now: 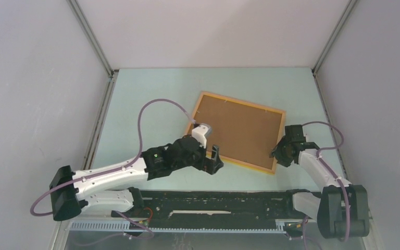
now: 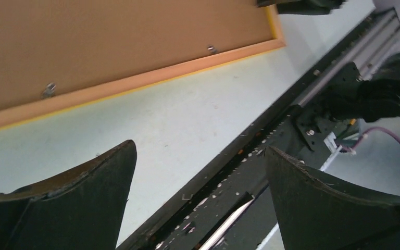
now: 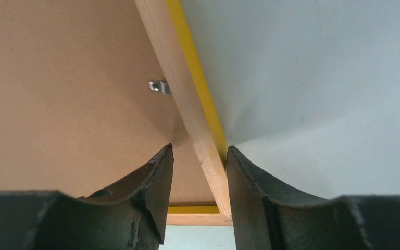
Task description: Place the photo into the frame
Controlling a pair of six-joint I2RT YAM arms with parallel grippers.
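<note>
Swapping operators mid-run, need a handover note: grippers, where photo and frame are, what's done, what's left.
Left gripper: open, empty, over the table beside the near edge of the frame.
Right gripper: jaws either side of the frame's right rail by its near corner; grip not confirmed.
Frame lies back up, backing board seated in it, clips showing.
Photo: not in view; may be under the board.
Done: cannot confirm. Left: check for the photo; if missing, lift the board, insert it, reclose.
</note>
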